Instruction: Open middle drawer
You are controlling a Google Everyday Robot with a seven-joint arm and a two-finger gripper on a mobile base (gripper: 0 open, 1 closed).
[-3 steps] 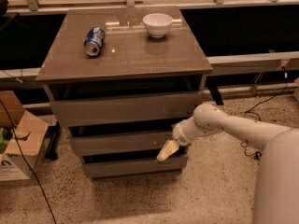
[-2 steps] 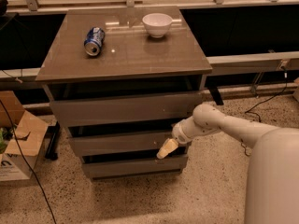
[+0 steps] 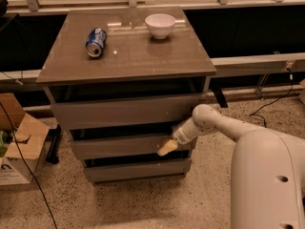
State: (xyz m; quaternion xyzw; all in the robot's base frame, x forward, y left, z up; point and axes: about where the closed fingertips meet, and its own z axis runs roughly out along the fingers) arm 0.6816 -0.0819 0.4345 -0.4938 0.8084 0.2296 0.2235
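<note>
The middle drawer (image 3: 119, 146) is the second of three flat grey fronts in the taupe cabinet (image 3: 126, 56), with a dark gap above it. It stands slightly proud of the lowest front (image 3: 136, 170) and under the taller top front (image 3: 124, 111). My gripper (image 3: 167, 147) is at the right end of the middle drawer front, its pale tan fingertips over the front's lower edge. The white arm (image 3: 214, 123) reaches in from the right.
A blue can (image 3: 96, 36) lies on its side and a white bowl (image 3: 160, 25) stands on the cabinet top. A cardboard box (image 3: 16, 142) sits on the floor at left, with a black cable beside it. Dark rails run behind the cabinet.
</note>
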